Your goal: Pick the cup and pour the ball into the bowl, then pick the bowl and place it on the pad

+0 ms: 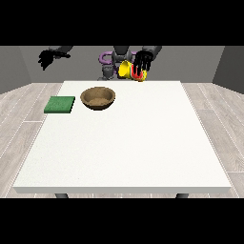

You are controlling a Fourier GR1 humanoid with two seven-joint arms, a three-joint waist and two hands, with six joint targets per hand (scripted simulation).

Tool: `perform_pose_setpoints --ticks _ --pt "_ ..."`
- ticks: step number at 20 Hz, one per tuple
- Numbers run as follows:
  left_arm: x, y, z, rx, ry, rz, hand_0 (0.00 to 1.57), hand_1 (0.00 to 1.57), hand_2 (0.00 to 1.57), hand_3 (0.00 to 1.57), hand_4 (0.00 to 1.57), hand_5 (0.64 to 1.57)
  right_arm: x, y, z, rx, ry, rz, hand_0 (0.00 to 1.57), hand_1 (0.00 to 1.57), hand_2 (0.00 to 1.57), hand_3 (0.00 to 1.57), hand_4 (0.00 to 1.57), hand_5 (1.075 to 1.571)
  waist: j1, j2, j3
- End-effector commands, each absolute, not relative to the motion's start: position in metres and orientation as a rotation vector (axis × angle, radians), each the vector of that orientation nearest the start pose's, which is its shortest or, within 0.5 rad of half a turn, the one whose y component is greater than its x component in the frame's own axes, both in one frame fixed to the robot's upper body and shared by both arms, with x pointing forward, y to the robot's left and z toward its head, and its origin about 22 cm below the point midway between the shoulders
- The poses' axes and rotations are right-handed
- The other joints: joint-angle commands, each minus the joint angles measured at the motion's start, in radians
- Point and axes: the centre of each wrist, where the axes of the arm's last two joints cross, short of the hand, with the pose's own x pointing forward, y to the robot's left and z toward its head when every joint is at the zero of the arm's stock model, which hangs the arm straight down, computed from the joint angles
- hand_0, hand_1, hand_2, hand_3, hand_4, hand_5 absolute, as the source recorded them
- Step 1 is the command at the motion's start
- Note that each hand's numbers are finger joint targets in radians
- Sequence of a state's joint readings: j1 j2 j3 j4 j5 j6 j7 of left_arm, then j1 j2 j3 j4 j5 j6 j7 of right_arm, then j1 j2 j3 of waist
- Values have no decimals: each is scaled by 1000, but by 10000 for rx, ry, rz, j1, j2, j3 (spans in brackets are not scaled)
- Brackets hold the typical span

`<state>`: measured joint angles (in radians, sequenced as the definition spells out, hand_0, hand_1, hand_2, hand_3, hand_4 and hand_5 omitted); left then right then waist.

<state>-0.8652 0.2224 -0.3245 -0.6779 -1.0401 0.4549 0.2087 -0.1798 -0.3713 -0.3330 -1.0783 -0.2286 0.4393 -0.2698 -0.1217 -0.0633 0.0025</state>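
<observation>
A round brown bowl (98, 98) with a wood-like, mottled inner surface and a thick rim sits on the upper left part of the large white table (143, 152), whose top is flat, matte and faintly speckled. Just to the left of the bowl, near the table's left edge, lies a flat green square pad (60, 104) with a slightly rough look; the two are near each other but do not touch. Above the table's far edge, at the upper middle of the frame, the hand at the view's right (142, 63) is black and has its fingers curled over a yellow cup (126, 69), which is smooth, has red and green bands near its rim and is held tilted on its side in the air, clear of the table and to the upper right of the bowl. The ball cannot be made out. The hand at the view's left (47, 58) hangs in the air at the upper left of the frame, above the floor beside the table, its fingers pointing downward and relaxed, holding nothing. Behind the cup a purple ring-shaped part (104, 58) of the robot's torso shows. The floor (24, 114) is pale grey wood-grain planking, and the walls (86, 64) are plain grey.
</observation>
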Motion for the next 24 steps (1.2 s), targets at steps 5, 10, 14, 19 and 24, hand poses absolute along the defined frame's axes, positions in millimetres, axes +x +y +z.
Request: perform_pose_setpoints --ticks 5,10,14,19,24 --pt "404 86 51 15472 -14788 -15790 1477 1477 1571 1571 1571 1098 271 -425 2 596 -16639 418 0 0 0 0 0 1571 -219 321 3" --pt "396 52 49 17395 -13358 -19310 1533 1533 1571 1571 1556 1164 284 -405 -5 746 -16476 56 0 0 0 0 0 1570 -115 135 3" --pt "386 38 38 18511 -12104 -20850 1479 1479 1571 1571 1474 1234 264 -413 -24 590 -16272 70 0 0 0 0 0 1571 7 -39 -6" --pt "372 31 28 18021 -12219 -22196 1446 1446 1571 1571 1530 1131 253 -429 -23 221 -15903 38 0 0 0 0 0 1571 326 -323 -20" --pt "404 72 68 17856 -13011 -20342 1449 1449 1571 1571 1535 1136 250 -435 -21 439 -15791 -164 0 0 0 0 0 1569 539 -91 -24"
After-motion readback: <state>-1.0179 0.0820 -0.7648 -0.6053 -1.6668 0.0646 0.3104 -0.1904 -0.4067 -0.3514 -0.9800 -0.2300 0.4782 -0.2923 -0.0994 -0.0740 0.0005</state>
